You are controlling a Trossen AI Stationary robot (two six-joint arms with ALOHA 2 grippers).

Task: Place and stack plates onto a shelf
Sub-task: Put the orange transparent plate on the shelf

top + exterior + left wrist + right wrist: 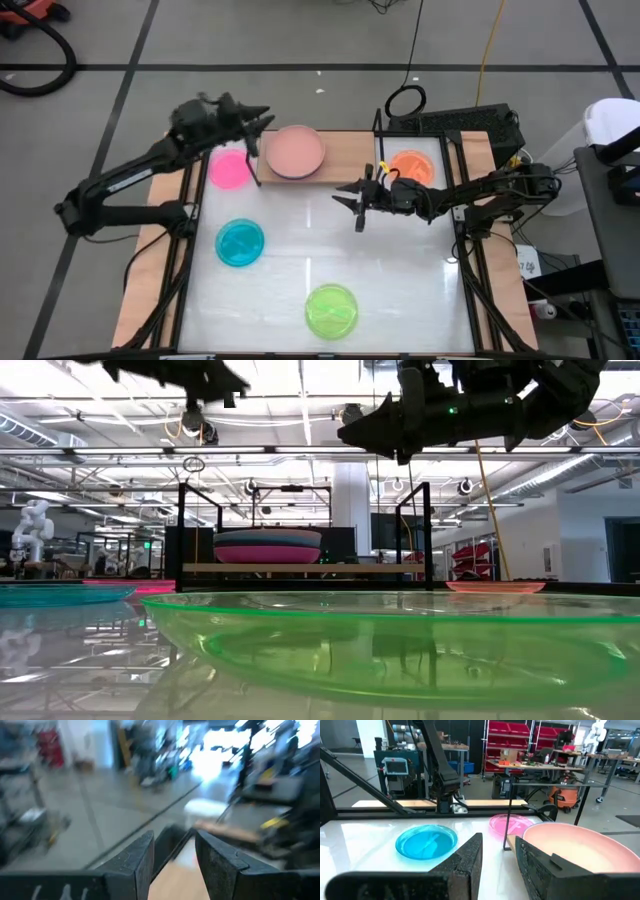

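Presently on the white glossy desk [320,255], listed by size:

Light wooden rectangular shelf [345,155] with black wire uprights, across the far edge of the desk. It carries a stack of large round plastic plates, with the salmon-pink plate [295,151] on top; the low view shows darker and magenta rims beneath it [266,547], their exact count unclear.

Left arm, dark, reaching in from the left. Its left pincer [256,135] hangs above the shelf's left end, just beside the salmon-pink plate; fingers [136,857] stand apart with nothing between them.

Right arm, dark, reaching in from the right. Its right pincer [358,200] hovers over the desk just in front of the shelf, pointing toward the stack; fingers [465,857] are partly apart, gripping nothing.

Translucent lime green small round plate [331,309], flat on the desk, near the front edge.

Translucent teal small round plate [240,243], flat on the desk, left of centre.

Hot pink small round plate [229,169], on the desk at the far left, just beside the shelf's left upright.

Orange small round plate [412,165], at the far right, next to the shelf's right upright.
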